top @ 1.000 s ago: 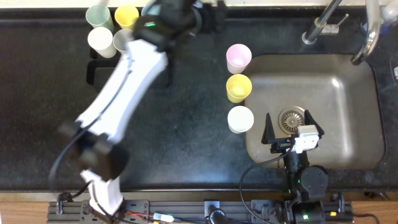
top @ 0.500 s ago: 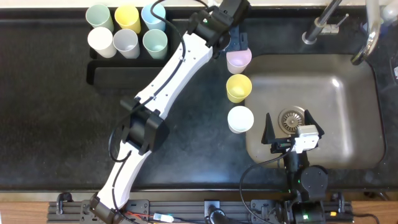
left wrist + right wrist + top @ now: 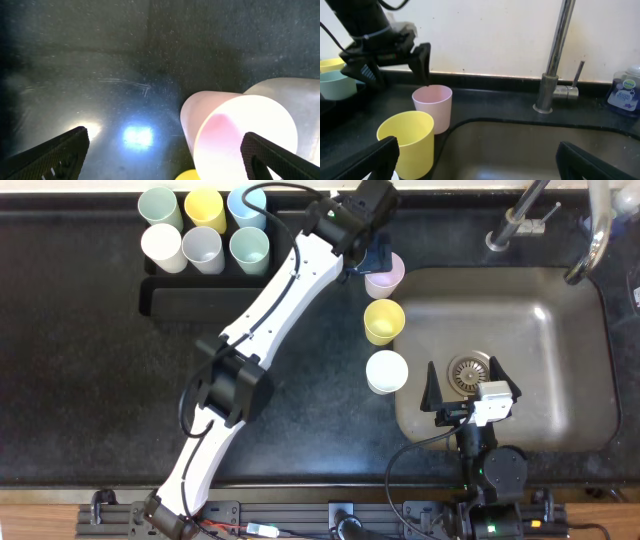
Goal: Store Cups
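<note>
- Three loose cups line the counter beside the sink: pink cup at 12 o'clock, yellow cup mid-row, white cup at 6.
- From above, the left gripper hides the pink cup's 10 o'clock rim; contact is hard to judge, probably none.
- Its wrist view shows the jaws spread wide and the yellow cup cut to a sliver.
- Right gripper hangs over the sink, jaws wide, empty.
- Six cups stand in the rack at 10 o'clock.

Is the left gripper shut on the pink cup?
No, the left gripper is open, its fingers spread wide with the pink cup not clamped between them.
</note>
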You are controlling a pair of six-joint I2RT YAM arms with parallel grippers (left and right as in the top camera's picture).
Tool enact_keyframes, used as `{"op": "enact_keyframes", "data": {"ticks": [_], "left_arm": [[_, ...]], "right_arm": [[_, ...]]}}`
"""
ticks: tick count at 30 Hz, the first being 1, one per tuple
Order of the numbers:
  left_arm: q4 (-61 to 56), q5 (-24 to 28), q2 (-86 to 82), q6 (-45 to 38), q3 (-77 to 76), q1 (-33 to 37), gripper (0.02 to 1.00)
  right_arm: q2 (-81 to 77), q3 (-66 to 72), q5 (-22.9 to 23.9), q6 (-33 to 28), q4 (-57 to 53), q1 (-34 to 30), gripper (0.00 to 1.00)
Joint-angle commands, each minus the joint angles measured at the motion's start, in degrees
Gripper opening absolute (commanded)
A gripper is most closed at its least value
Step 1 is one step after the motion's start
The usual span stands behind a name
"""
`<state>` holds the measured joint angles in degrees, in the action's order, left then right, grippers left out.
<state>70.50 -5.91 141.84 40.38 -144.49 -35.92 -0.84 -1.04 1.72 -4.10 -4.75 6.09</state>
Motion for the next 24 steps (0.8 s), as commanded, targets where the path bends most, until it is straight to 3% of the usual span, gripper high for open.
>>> {"op": "enact_keyframes", "data": {"ticks": [1,4,6,11,12,17,24], "left_arm": [[-0.85,1.79,3.19,0.63,-1.49,-0.42,0.993],[-1.81,1.79,3.65,0.61,-1.49,-0.57,0.812],[-1.79,1.79,3.82,0.61,-1.46,-0.59,0.529],[-1.92,1.99,3.91,0.61,-1.49,-0.63,0.075],[-2.14,1.97,3.89,0.59,-1.49,-0.70,0.034],[-3.63,1.57,3.02,0.35,-1.53,-1.11,0.034],[0.44,-13.09,-8.57,-5.92,-1.33,1.75,0.034]], "right_arm": [[0.59,0.76,-0.20,0.26,0.35,0.37,0.996],[0.59,0.76,-0.20,0.26,0.35,0.37,0.998],[0.59,0.76,-0.20,0.26,0.35,0.37,0.998],[0.59,0.76,-0.20,0.26,0.35,0.37,0.998],[0.59,0.76,-0.20,0.26,0.35,0.37,0.996],[0.59,0.76,-0.20,0.26,0.35,0.37,0.996],[0.59,0.76,-0.20,0.26,0.35,0.37,0.998]]}}
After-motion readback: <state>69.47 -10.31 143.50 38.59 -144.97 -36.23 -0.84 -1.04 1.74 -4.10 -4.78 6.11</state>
